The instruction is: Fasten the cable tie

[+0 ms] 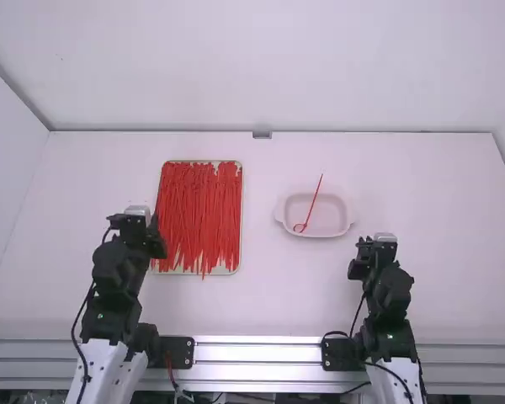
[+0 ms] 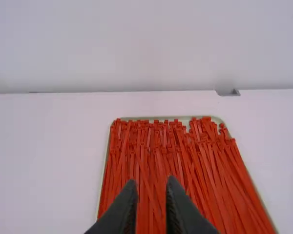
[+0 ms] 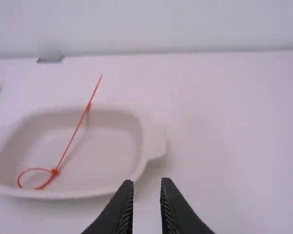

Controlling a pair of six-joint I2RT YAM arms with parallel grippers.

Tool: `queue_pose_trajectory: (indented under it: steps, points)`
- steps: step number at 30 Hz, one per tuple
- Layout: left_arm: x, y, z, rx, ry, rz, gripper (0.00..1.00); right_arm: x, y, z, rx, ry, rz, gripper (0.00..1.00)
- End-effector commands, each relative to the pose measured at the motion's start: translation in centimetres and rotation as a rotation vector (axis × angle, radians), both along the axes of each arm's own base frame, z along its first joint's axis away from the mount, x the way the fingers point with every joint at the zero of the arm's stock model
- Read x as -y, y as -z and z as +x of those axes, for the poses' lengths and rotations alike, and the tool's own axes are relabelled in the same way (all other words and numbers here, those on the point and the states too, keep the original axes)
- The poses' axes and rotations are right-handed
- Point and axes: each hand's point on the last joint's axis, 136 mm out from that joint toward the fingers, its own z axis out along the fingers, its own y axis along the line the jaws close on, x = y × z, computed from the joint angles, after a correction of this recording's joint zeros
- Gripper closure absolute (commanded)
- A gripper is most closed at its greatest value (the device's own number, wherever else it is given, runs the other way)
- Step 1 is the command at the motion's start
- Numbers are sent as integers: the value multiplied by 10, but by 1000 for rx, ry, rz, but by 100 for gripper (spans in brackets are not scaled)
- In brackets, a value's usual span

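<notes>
A heap of red cable ties (image 1: 199, 217) (image 2: 176, 165) lies on a pale tray (image 1: 162, 271) left of the table's middle. One red cable tie (image 1: 308, 208) (image 3: 71, 141), fastened into a small loop, lies in the white dish (image 1: 347, 215) (image 3: 151, 141), with its tail sticking out over the far rim. My left gripper (image 1: 141, 227) (image 2: 150, 187) hovers at the tray's near left corner, slightly open and holding nothing. My right gripper (image 1: 373, 250) (image 3: 145, 187) hangs just in front and to the right of the dish, slightly open and holding nothing.
A small grey bracket (image 1: 262, 134) sits at the table's far edge against the back wall. Bare white table lies to the right of the dish and in front of the tray.
</notes>
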Motion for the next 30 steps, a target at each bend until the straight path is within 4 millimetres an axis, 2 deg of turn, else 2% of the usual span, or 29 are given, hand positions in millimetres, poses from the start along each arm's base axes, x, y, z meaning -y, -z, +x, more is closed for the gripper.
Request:
queue_pose_trajectory:
  steps: [1,8,17,30]
  points:
    - [-1,10,-5,9,-9,3,88,-1,-4,-1,27,-2,2,88]
    - [-1,40,-15,9,-9,3,100,-1,-25,-1,123,-2,2,97]
    - [-1,72,-21,9,-9,3,100,-1,-44,-3,207,-2,2,100]
    - [-1,42,-24,141,-9,3,100,-1,-44,-3,207,-2,2,100]
